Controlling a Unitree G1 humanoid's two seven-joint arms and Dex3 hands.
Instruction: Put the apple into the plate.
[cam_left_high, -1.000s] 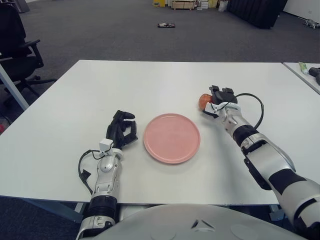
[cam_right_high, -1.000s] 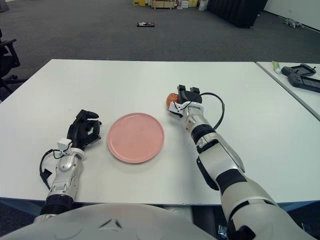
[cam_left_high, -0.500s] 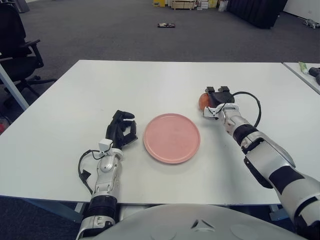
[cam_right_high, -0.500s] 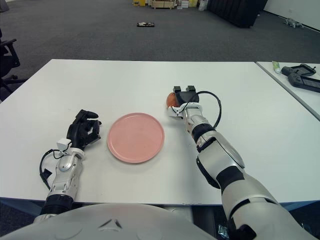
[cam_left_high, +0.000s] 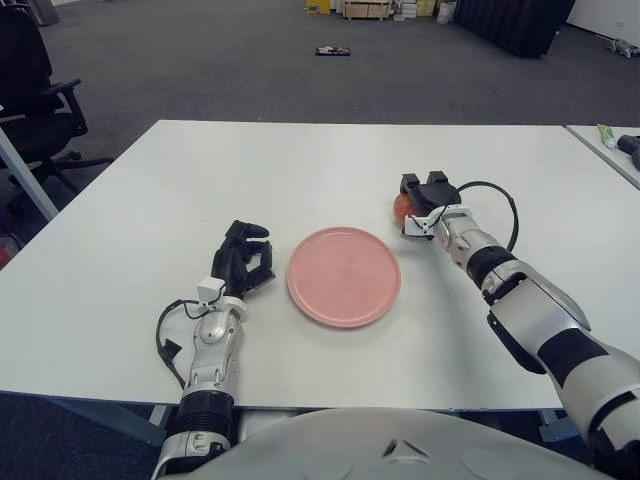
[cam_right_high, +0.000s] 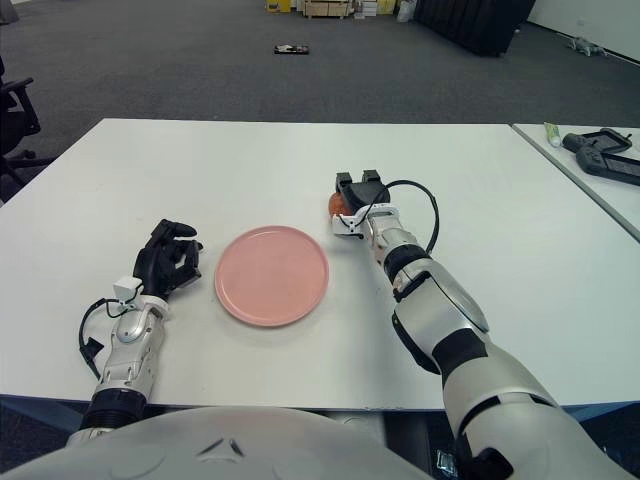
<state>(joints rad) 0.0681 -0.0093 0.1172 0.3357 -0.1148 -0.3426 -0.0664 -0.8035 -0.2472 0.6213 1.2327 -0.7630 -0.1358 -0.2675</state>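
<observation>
A red-orange apple (cam_left_high: 400, 206) sits at the right of the white table (cam_left_high: 150, 200), just past the upper right rim of the round pink plate (cam_left_high: 344, 276). My right hand (cam_left_high: 421, 192) is over the apple from the right, its dark fingers closing around it; much of the apple is hidden by them. It also shows in the right eye view (cam_right_high: 337, 203). The plate holds nothing. My left hand (cam_left_high: 245, 257) rests on the table left of the plate, fingers curled, holding nothing.
A black office chair (cam_left_high: 30, 90) stands off the table's left. A second table (cam_right_high: 600, 170) at the right edge carries a dark controller (cam_right_high: 605, 153) and a small tube (cam_right_high: 551, 132). Grey carpet lies beyond.
My right hand has shifted a little left and down onto the apple, its fingers still closing. The left hand and the plate have not moved.
</observation>
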